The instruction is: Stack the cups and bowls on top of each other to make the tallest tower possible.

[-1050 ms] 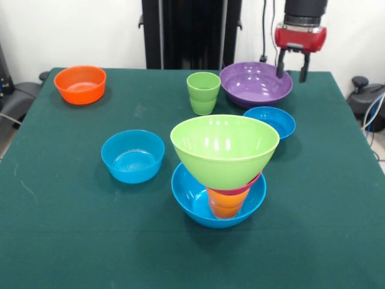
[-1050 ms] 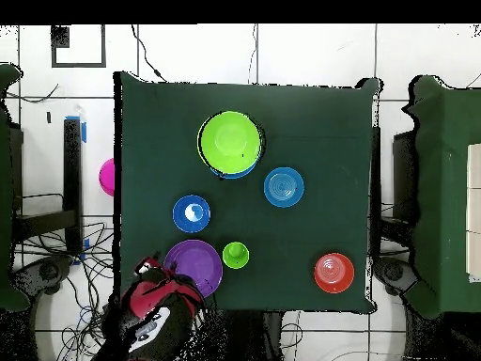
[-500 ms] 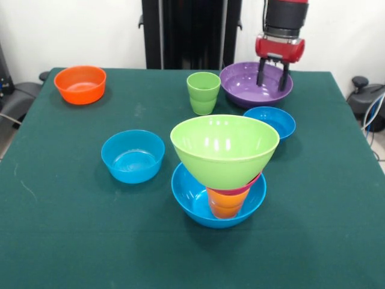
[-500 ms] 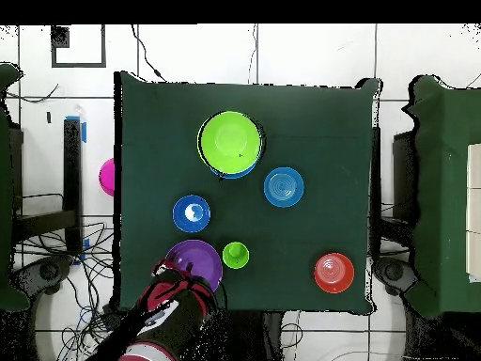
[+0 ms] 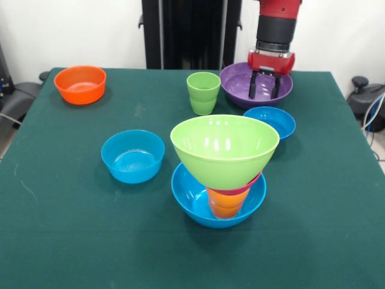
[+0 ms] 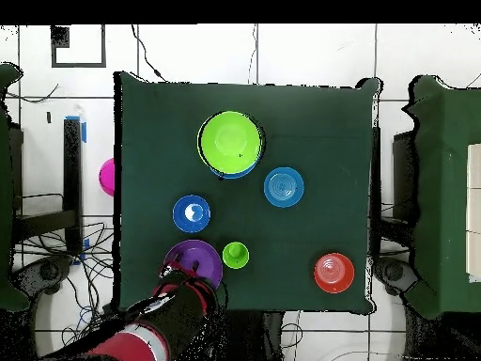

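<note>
The tower stands near the table's middle: a large blue bowl (image 5: 195, 201) holds an upright orange-yellow cup (image 5: 227, 205), a pink-red bowl (image 5: 249, 184) and, on top, the large lime green bowl (image 5: 224, 149) (image 6: 230, 141). My gripper (image 5: 264, 88) (image 6: 183, 280) is open, its fingers hanging just above the inside of the wide purple bowl (image 5: 236, 81) (image 6: 193, 258), with nothing between them. The light green cup (image 5: 203, 92) (image 6: 236, 255) stands upright beside the purple bowl. Two small blue bowls (image 5: 132, 155) (image 5: 271, 120) and the small orange bowl (image 5: 80, 84) sit apart on the green cloth.
The table edge (image 5: 313, 73) runs just behind the purple bowl. A pink round thing (image 6: 107, 177) shows off the table's side in the overhead view. Chairs and cables surround the table.
The gripper has moved sideways from beyond the purple bowl's rim to over its inside and has come lower. Bowls, cups and tower have not moved.
</note>
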`<state>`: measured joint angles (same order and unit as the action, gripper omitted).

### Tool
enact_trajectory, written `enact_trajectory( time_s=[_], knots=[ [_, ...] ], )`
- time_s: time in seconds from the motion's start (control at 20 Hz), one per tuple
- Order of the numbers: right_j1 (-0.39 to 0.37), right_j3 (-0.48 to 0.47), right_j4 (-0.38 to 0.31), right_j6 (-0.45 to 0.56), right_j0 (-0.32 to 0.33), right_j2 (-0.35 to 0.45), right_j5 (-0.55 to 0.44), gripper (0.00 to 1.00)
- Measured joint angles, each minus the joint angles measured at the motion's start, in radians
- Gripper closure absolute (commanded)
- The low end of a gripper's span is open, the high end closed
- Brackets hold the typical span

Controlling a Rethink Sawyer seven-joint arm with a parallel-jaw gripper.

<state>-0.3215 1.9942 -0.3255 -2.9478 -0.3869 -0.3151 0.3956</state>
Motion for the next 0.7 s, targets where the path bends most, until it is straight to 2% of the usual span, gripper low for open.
enact_trajectory(
  time_s=[0.2,0.7],
  knots=[
    [0.009,-0.004,0.006,0.0,-0.02,-0.014,0.013,0.0],
    [0.007,-0.004,0.006,0.0,-0.022,-0.014,0.012,0.0]
  ],
)
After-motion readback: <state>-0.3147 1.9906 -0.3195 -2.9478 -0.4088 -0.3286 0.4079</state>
